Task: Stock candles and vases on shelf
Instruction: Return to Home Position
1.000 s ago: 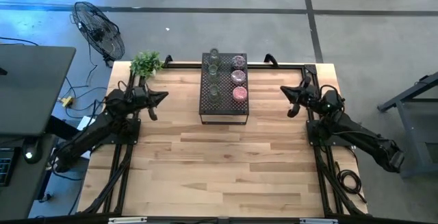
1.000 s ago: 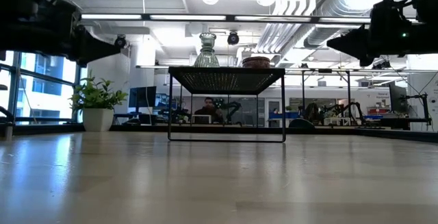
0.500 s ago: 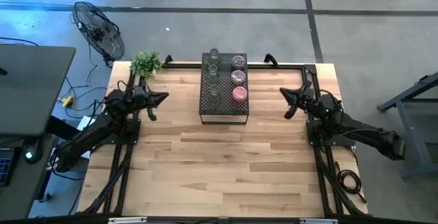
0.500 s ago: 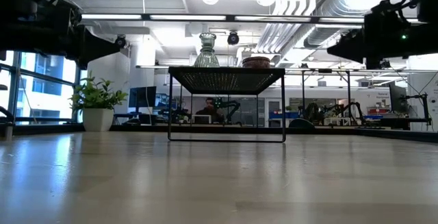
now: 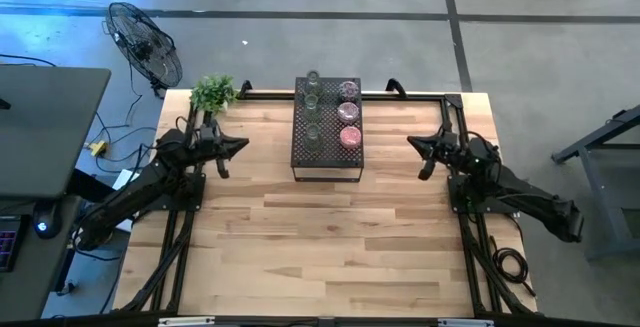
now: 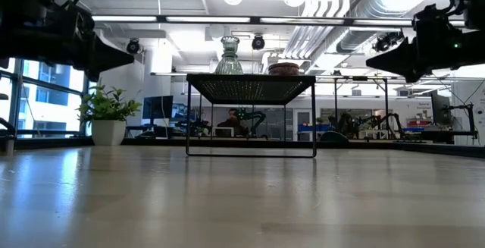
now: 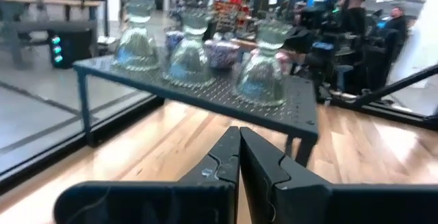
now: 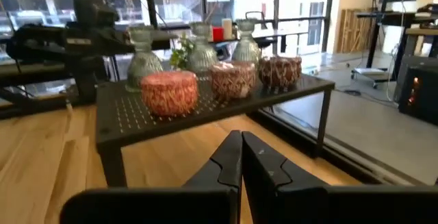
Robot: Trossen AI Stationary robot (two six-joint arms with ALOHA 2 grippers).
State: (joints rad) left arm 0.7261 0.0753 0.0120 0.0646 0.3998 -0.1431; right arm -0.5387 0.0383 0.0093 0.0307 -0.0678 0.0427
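Observation:
The black perforated shelf point(image 5: 326, 132) stands at the table's far middle. On its top stand three clear glass vases point(image 5: 312, 109) in a row on its left half and three pink candles point(image 5: 349, 113) on its right half. They also show in the left wrist view, the vases point(image 7: 191, 42) in front, and in the right wrist view, the candles point(image 8: 169, 92) in front. My left gripper point(image 5: 242, 145) is shut and empty, left of the shelf. My right gripper point(image 5: 412, 143) is shut and empty, right of the shelf. Both are above the table.
A leafy potted plant point(image 5: 213, 93) stands at the table's far left corner. A fan point(image 5: 145, 45) stands on the floor beyond the table. Bare wood point(image 5: 320, 237) lies between the shelf and the near edge.
My right gripper has drawn a little toward the table's near edge and turned so that its fingers point level at the shelf. My left gripper has shifted slightly the same way. The shelf, vases and candles have stayed where they were.

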